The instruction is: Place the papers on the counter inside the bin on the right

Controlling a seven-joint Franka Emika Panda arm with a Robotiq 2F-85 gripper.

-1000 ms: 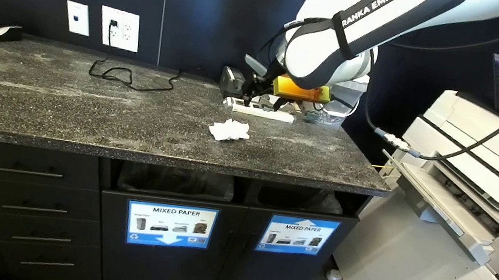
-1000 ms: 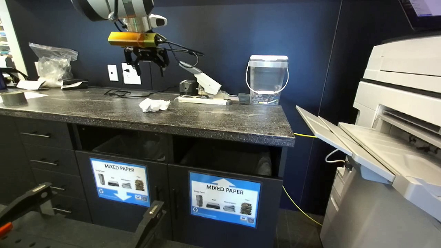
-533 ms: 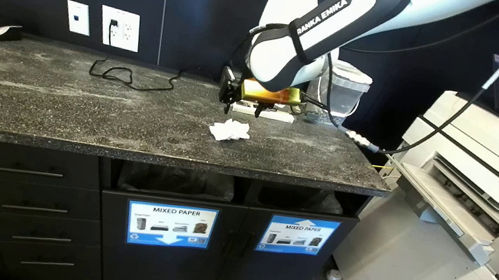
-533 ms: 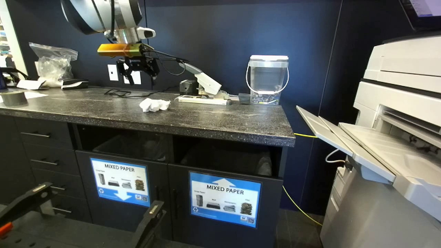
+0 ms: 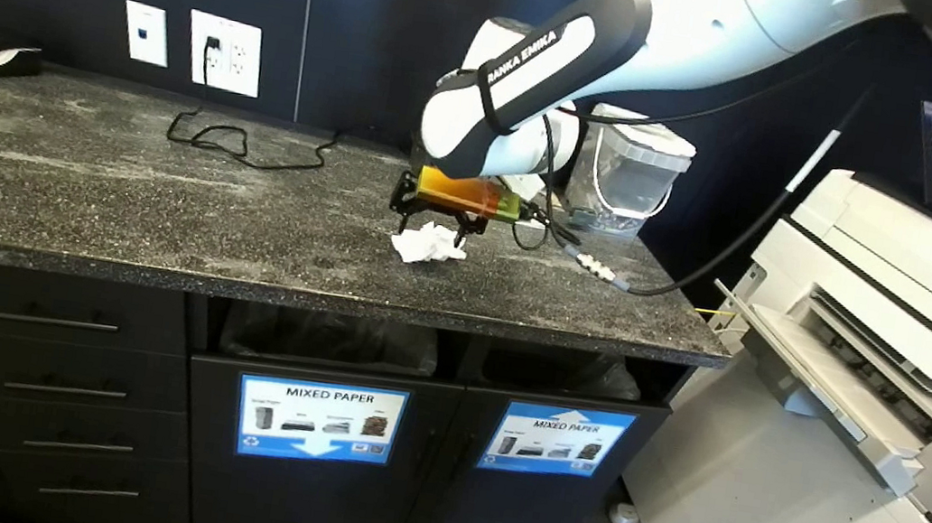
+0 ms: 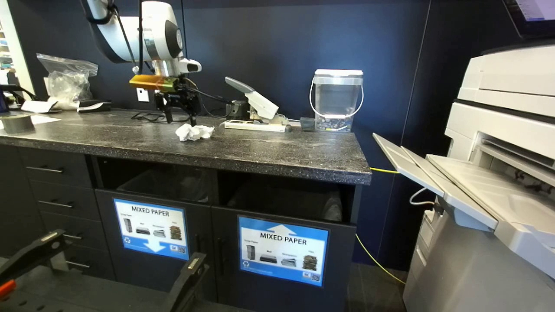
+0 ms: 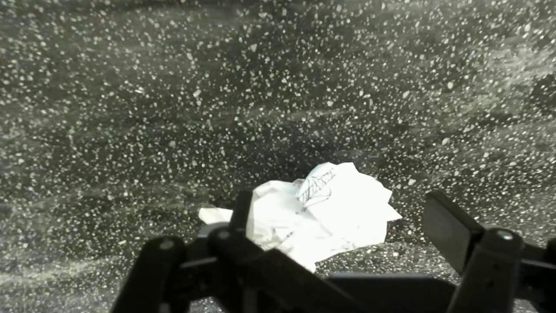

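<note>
1. End effector (image 7: 339, 213): black and angular, its two fingers (image 7: 449, 234) spread wide and gripping nothing. The reach looks nearly complete; grasping, lifting, carrying and dropping appear to be left.
2. Crumpled paper (image 7: 323, 217): just below the end effector, white, sharply creased, with dark scribbles; one flap pokes past a finger in the wrist view. Contact is unclear.
3. Counter (image 6: 282, 147): beneath both, dark, hard-looking, flecked like stone; the paper lies on it, not yet lifted.
4. Bin on the right (image 6: 299, 199): lower, and to the end effector's right in both exterior views; a dark mouth with a wrinkled, translucent liner (image 5: 615, 379), above a flat blue-and-white sign (image 6: 284, 251).
</note>
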